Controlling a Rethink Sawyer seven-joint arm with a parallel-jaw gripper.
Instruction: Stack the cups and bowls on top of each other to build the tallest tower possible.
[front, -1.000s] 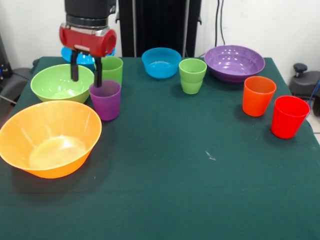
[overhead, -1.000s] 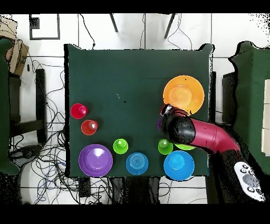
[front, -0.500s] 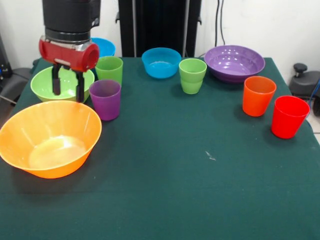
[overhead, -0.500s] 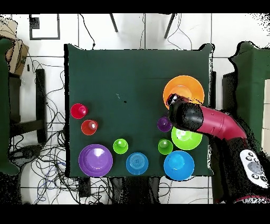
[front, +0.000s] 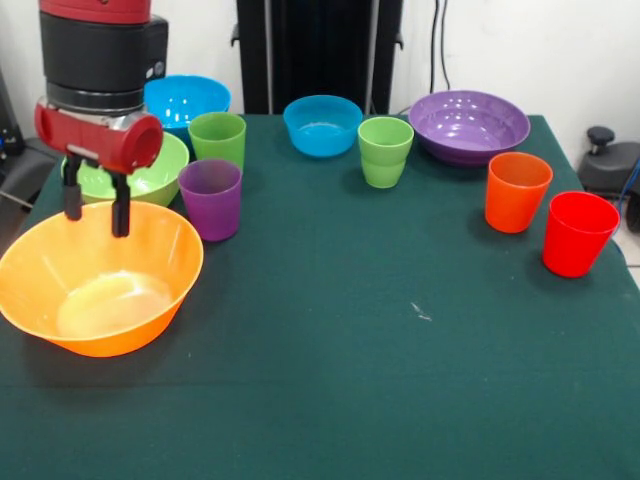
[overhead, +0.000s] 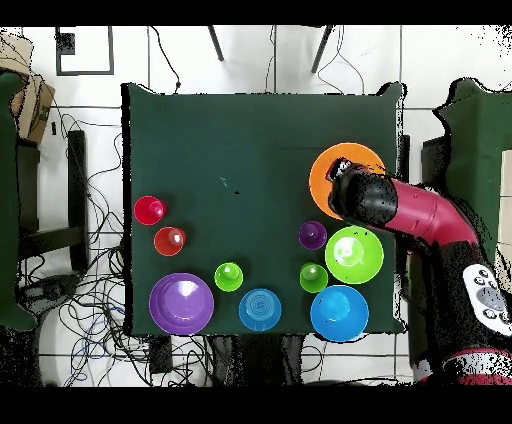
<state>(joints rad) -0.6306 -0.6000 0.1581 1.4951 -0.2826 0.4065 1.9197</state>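
My gripper is open and empty, its fingertips hanging above the middle of the big orange bowl. In the overhead view the arm's head covers most of that bowl. In the front view the lime green bowl sits behind the gripper, the purple cup to its right, and a green cup and the large blue bowl further back. The smaller blue bowl, the second green cup, the purple bowl, the orange cup and the red cup stand apart. Nothing is stacked.
All pieces stand on a dark green tablecloth. In the overhead view, cables lie on the floor left of the table and green furniture stands at the right edge.
The gripper has moved from beside the purple cup, past the green bowl, to over the orange bowl's middle, staying open and empty. No cup or bowl has moved.
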